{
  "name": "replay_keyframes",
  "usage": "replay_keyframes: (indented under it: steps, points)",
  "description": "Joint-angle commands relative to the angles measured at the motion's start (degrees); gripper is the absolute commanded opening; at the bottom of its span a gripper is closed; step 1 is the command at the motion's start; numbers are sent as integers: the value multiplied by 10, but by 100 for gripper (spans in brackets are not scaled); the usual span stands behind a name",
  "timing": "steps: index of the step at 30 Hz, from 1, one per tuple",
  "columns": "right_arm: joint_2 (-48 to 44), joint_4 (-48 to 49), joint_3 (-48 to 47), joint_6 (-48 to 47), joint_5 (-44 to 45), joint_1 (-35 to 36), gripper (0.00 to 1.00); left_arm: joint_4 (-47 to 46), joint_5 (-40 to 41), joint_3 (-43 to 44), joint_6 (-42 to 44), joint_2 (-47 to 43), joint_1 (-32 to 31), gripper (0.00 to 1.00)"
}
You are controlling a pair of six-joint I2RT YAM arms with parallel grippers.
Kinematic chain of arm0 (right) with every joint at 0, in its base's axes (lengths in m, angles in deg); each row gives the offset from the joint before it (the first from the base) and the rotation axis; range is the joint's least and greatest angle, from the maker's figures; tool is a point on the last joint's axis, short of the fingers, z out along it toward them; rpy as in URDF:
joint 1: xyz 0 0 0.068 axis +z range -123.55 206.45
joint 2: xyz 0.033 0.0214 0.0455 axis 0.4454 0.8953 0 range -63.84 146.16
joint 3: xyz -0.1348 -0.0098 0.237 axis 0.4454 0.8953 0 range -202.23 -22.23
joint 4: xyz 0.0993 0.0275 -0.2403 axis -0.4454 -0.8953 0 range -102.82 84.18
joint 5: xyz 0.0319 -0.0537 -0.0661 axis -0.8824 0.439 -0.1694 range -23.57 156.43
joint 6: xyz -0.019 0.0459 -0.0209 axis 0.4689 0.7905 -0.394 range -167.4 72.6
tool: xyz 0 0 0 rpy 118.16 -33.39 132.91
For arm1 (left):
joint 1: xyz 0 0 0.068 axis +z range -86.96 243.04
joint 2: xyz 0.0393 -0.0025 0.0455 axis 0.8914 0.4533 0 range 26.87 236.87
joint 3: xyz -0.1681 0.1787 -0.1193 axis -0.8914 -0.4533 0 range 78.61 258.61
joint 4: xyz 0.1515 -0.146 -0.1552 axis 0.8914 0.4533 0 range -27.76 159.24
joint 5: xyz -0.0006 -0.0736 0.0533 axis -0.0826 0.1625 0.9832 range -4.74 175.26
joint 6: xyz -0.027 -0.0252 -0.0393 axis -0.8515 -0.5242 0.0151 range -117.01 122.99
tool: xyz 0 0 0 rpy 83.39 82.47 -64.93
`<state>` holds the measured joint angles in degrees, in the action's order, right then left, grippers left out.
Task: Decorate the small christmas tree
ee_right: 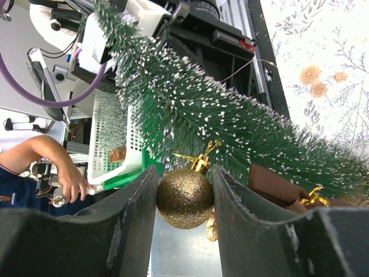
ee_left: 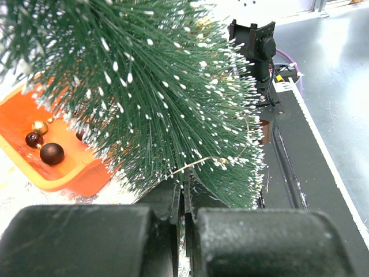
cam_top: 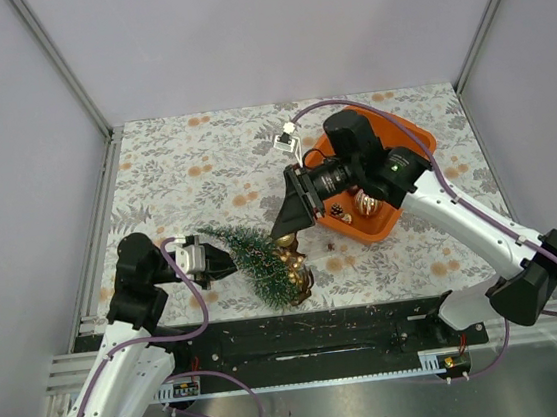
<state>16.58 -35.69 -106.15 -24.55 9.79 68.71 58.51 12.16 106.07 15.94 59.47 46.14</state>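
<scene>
Item: small christmas tree (cam_top: 263,264), held up on its side above the floral table (cam_top: 203,167) near the front edge, its tip pointing at your left arm. Its tip is free: the left gripper (ee_left: 183,193) is clenched on the tree's side further down, fingers pressed together, and in the left wrist view needles fill most of the frame and hide the contact. Its brown base (ee_right: 271,183) shows only in part behind the right fingers (ee_right: 248,231). Item: gold bauble (ee_right: 185,198), glittered, grasped between the right gripper (cam_top: 285,237) jaws and held against the lower branches; from above the gripper covers most of it. Whether its hanger has caught a branch you cannot tell. Item: orange tub (cam_top: 414,143), to the right of the tree, half covered from above by the right arm and wrist camera; a dark bauble (ee_left: 52,153) and two smaller ones lie inside. Item: person's hand (ee_right: 72,182) beyond the table edge, cut off by the frame, beside a white and green basket (ee_right: 118,156).
</scene>
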Motion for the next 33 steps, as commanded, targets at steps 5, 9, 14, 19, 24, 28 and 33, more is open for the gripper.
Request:
replay_keyframes:
  steps: [5,9,14,19,24,28,33]
  points:
    - [-40,21,22,-11,-14,-4,45,-46,-8,-11,-14,-7,3,1]
    - [-33,21,18,-13,-8,-3,49,-44,-7,-8,-15,-7,3,1]
    - [-31,3,18,-26,9,-3,55,-43,-9,-6,-15,-6,3,1]
    - [-33,-26,22,-49,34,-4,66,-44,-8,-7,-15,-5,3,1]
    - [-42,-31,17,-57,50,-4,66,-43,-8,-6,-15,-5,3,2]
    - [-44,-58,-2,-76,64,-14,67,-40,-9,-6,-15,-6,2,2]
    - [-65,-106,-36,-105,72,-48,73,-37,-6,-7,-13,-8,2,2]
